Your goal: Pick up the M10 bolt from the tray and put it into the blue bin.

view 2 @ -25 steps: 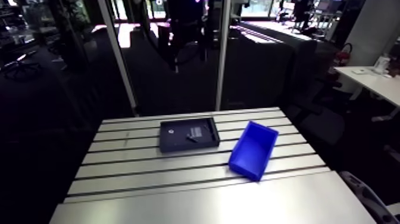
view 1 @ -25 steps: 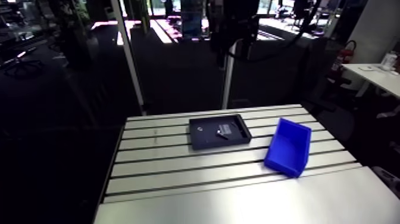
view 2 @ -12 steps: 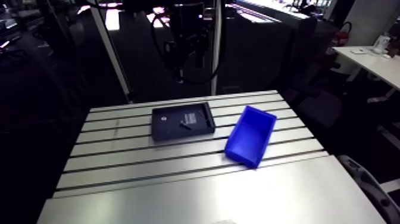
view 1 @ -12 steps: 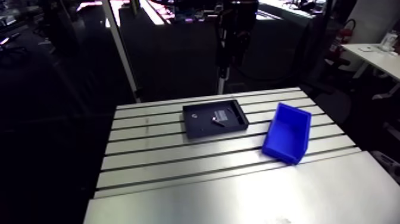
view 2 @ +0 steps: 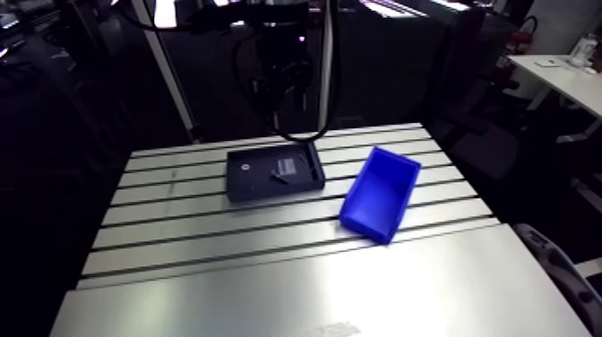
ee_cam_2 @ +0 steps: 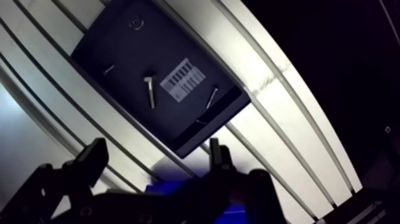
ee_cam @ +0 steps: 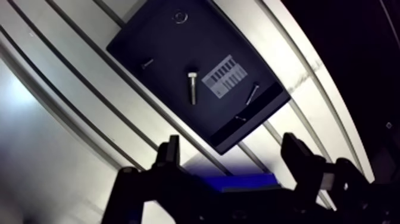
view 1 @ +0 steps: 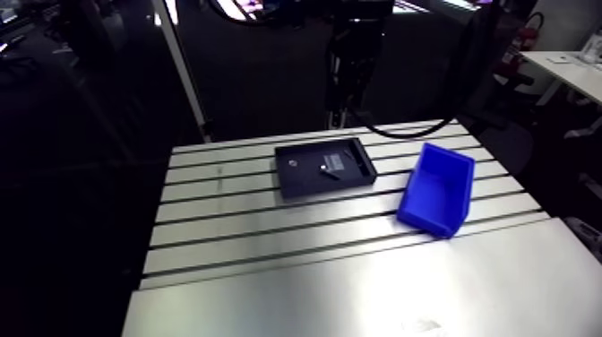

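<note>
claw (ee_cam: 233,146) hung spread and empty above the counter (view 1: 269,260), m10 bolt (ee_cam: 192,87) lay loose in the tray (ee_cam: 161,36) beside a label (ee_cam: 224,76), blue bin (view 1: 436,190) near; i'd have centred over the shank, turned the claw across it, then dropped straight.

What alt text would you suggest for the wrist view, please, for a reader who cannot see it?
The open two-finger gripper hangs over the slotted aluminium table, a black rectangular tray ahead of it. A silver hex-head bolt lies in the tray beside a white barcode label. The blue plastic bin shows just under the gripper.
</note>
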Controlling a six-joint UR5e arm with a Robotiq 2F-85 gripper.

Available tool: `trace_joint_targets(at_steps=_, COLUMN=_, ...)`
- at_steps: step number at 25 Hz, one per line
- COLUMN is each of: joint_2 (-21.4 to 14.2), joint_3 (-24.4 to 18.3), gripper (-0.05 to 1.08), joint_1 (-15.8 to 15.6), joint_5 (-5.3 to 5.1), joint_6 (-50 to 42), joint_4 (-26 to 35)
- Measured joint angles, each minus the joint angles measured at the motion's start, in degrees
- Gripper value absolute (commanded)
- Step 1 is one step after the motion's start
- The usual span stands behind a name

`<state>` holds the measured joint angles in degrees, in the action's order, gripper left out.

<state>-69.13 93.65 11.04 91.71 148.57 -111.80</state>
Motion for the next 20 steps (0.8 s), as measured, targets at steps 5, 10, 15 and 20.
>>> trace_joint_targets(at_steps=5, joint_2=1.0, joint_3=0.7, gripper=0.33, joint_1=-0.3, joint_5=-0.03, joint_6=-0.2, joint_4=-1.3)
trace_joint_targets(at_steps=10, joint_2=1.9, joint_3=1.6, gripper=0.41, joint_1=-1.0, joint_5=-0.03, joint_6=-0.2, joint_4=-3.0)
trace_joint_targets(at_steps=15, joint_2=3.0, joint_3=2.3, gripper=0.48, joint_1=-1.4, joint_5=-0.08, joint_6=0.1, joint_4=-4.0)
trace_joint_targets(at_steps=20, joint_2=4.0, joint_3=3.0, gripper=0.51, joint_1=-1.5, joint_5=-0.16, joint_6=0.3, joint_4=-5.0)
